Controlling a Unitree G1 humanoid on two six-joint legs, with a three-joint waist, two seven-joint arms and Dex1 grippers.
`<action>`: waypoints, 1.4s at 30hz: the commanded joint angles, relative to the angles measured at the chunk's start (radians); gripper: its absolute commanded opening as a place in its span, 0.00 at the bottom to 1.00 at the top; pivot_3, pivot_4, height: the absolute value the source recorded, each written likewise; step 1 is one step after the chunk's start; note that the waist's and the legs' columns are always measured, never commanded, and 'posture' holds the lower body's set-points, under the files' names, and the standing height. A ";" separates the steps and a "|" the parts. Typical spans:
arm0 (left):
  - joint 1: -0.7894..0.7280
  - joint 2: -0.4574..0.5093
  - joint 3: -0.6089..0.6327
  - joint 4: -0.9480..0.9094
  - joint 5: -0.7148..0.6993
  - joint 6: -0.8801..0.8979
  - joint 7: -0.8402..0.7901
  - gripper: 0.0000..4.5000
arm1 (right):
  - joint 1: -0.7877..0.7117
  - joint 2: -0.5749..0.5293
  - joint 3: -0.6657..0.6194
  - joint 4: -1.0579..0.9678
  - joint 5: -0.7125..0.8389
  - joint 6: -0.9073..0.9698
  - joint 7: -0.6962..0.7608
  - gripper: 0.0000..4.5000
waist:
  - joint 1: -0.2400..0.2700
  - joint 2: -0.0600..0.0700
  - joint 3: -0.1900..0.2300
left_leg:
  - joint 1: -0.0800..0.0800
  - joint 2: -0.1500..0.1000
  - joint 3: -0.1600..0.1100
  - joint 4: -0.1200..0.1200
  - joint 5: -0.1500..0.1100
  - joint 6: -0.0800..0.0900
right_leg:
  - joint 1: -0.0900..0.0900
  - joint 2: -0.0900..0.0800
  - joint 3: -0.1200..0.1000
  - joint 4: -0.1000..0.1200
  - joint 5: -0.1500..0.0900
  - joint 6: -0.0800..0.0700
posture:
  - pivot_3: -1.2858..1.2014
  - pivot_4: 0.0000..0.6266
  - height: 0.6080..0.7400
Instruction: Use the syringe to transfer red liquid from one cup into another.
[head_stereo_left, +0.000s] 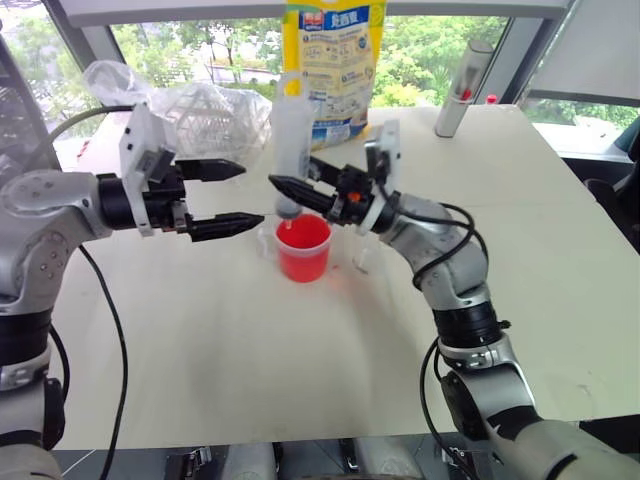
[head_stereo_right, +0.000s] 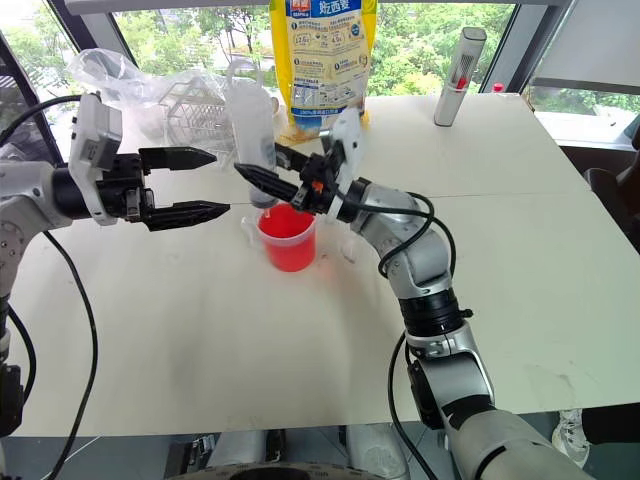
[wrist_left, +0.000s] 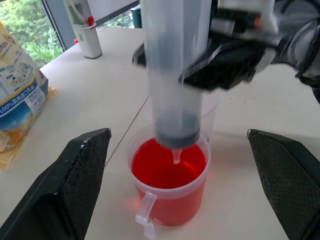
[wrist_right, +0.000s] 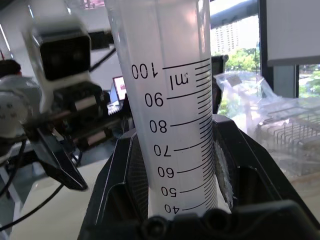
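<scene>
My right gripper is shut on the syringe, holding its clear barrel upright. The dark plunger seal sits low in the barrel. The small tip hangs above the red liquid, still higher than the rim of the larger handled cup at mid-table. A smaller clear cup stands right beside it, under my right wrist. My left gripper is open and empty, held level just left of the syringe at barrel height, its fingers on either side of the cup in the left wrist view.
A yellow bag stands at the far edge behind the syringe. A clear plastic bag over a wire rack lies far left. A grey cylinder stands far right. The table's right edge runs beside a dark chair.
</scene>
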 joint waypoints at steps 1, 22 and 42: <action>-0.039 0.018 0.045 -0.024 -0.022 0.007 0.007 1.00 | 0.002 0.006 0.016 0.039 -0.035 -0.087 0.030 0.31 | 0.000 0.000 0.000 | 0.000 0.000 0.000 0.000 0.000 0.000 | 0.000 0.000 0.000 0.000 0.000 0.000 | 0.52 0.24 1.00; -0.281 -0.198 -0.076 0.157 0.105 -0.102 0.069 0.95 | 0.027 -0.008 0.029 0.161 -0.143 -0.204 0.045 0.31 | -0.001 0.000 0.000 | 0.001 -0.001 0.000 0.001 0.001 -0.001 | 0.000 0.000 0.000 0.002 0.000 0.000 | 0.52 0.24 1.00; -0.257 -0.215 -0.133 0.127 0.126 -0.051 0.015 0.01 | 0.021 -0.006 0.033 0.161 -0.155 -0.194 0.049 0.31 | -0.001 0.000 0.000 | 0.001 0.000 0.000 0.001 0.001 -0.002 | 0.001 0.000 0.001 0.002 0.000 0.000 | 0.52 0.24 1.00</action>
